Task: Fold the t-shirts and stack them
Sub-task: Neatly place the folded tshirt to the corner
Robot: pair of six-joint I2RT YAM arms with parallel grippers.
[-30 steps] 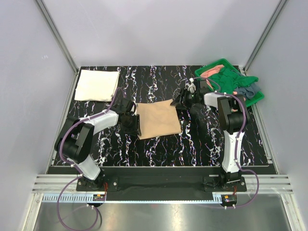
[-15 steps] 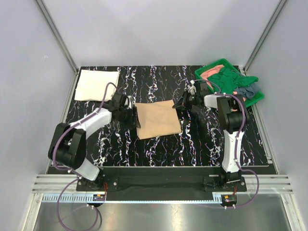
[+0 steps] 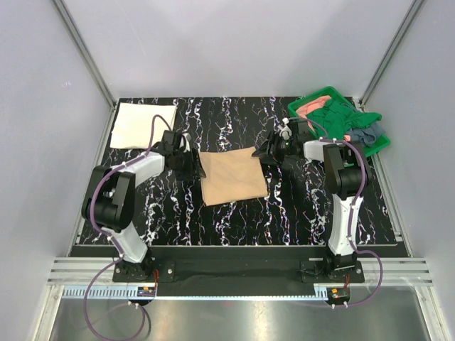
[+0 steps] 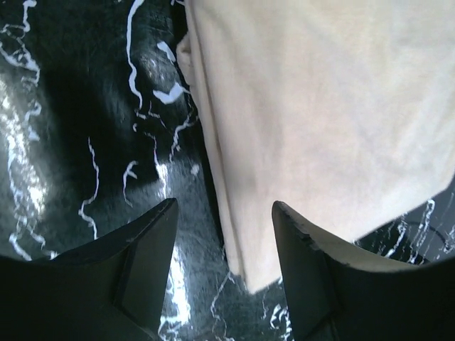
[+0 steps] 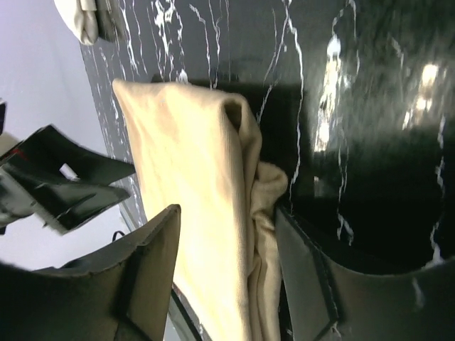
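Observation:
A folded tan t-shirt (image 3: 233, 176) lies flat mid-table. My left gripper (image 3: 193, 162) is open at its left far edge; in the left wrist view (image 4: 224, 213) the shirt's edge and corner (image 4: 320, 114) lie between the spread fingers. My right gripper (image 3: 264, 153) is open at the right far corner; in the right wrist view (image 5: 227, 220) the fingers straddle the bunched folded edge of the tan shirt (image 5: 192, 185). A folded cream-white t-shirt (image 3: 143, 126) lies at the back left. The salmon-pink (image 3: 311, 106), dark green (image 3: 334, 117) and grey-blue (image 3: 368, 133) shirts are heaped in a tray.
The green plastic tray (image 3: 379, 146) stands at the back right corner, cloth spilling over its rim. Grey walls enclose the table on three sides. The black marbled tabletop (image 3: 284, 213) shows bare in front of the tan shirt.
My left gripper has moved from the tan shirt's near-left side back to its far-left edge. My right gripper has stayed at the far-right corner. The shirt has barely shifted.

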